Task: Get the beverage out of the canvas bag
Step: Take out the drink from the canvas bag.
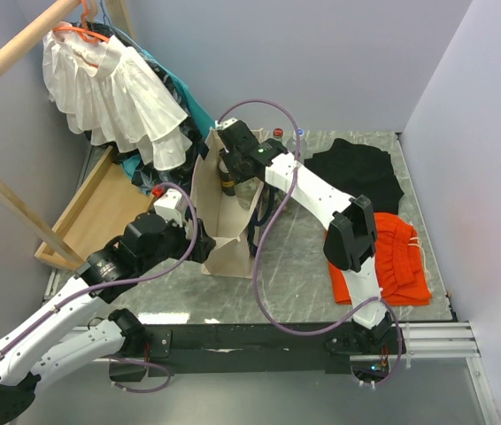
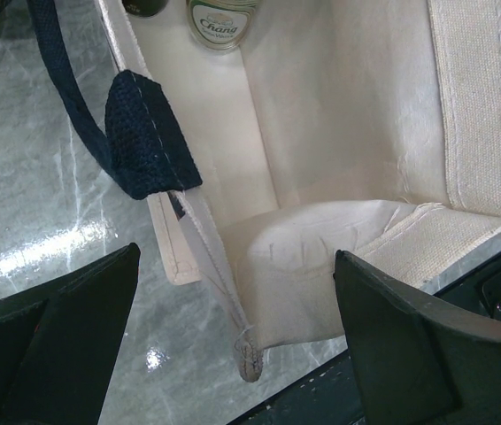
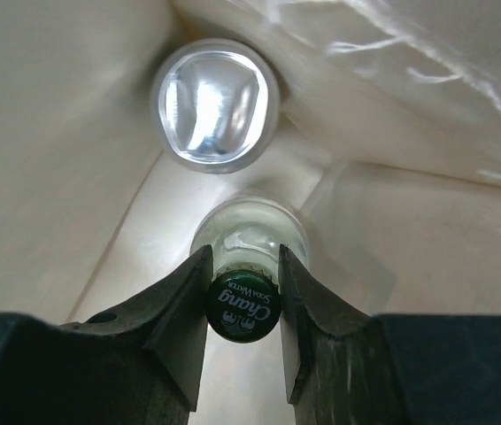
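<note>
Progress: right end effector (image 3: 243, 266) clamped shut on the bottle (image 3: 246, 232) by its cap, bottle directly below it inside the bag (image 3: 65, 115), not lifted out yet; left end effector (image 2: 236, 257) open by the bag's edge.

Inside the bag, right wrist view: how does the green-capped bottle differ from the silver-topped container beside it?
The Chang bottle has a small green printed cap; the silver-topped container shows a wider, plain shiny top. The right claw is clamped on the Chang bottle's cap, while the silver-topped container is untouched. Both sit inside the canvas bag, tops toward the camera.
</note>
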You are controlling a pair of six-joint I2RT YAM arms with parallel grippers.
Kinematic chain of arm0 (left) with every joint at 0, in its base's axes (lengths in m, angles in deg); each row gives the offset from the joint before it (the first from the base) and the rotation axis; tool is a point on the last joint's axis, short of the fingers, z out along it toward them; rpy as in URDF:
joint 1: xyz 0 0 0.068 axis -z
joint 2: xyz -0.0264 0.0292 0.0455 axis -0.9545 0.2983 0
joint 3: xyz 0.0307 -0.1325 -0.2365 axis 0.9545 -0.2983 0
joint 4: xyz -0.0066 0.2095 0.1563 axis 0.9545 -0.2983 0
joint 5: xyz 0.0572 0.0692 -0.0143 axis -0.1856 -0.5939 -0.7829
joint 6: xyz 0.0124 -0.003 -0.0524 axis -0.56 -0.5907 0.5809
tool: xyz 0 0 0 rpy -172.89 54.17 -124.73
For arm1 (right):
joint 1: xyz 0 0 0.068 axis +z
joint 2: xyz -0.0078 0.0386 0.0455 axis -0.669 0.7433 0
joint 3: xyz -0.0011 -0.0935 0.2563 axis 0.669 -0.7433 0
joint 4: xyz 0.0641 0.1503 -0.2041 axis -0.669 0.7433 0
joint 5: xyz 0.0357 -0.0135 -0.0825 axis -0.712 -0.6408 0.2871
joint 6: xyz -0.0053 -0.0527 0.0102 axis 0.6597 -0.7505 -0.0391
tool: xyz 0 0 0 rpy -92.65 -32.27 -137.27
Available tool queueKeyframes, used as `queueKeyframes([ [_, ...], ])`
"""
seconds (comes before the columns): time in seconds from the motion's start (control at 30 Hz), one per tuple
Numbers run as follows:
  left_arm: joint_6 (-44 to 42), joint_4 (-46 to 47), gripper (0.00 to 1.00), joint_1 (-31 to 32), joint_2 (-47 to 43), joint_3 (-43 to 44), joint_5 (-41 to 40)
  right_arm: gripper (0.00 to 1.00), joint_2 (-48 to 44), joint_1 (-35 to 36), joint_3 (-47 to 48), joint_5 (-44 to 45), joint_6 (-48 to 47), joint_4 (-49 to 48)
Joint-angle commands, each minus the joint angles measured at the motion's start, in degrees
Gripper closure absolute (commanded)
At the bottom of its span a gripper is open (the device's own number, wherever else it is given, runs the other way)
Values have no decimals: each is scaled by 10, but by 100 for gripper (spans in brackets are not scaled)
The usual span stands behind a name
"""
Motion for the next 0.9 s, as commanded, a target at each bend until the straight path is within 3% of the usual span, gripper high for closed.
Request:
queueKeyframes([
  [0.0, -6, -4, 4, 5, -1, 6, 1, 100, -59, 12, 60, 27, -23, -26],
  [0.87, -8, -4, 4, 7, 0, 5, 3, 100, -121, 41, 101, 62, -35, -6],
])
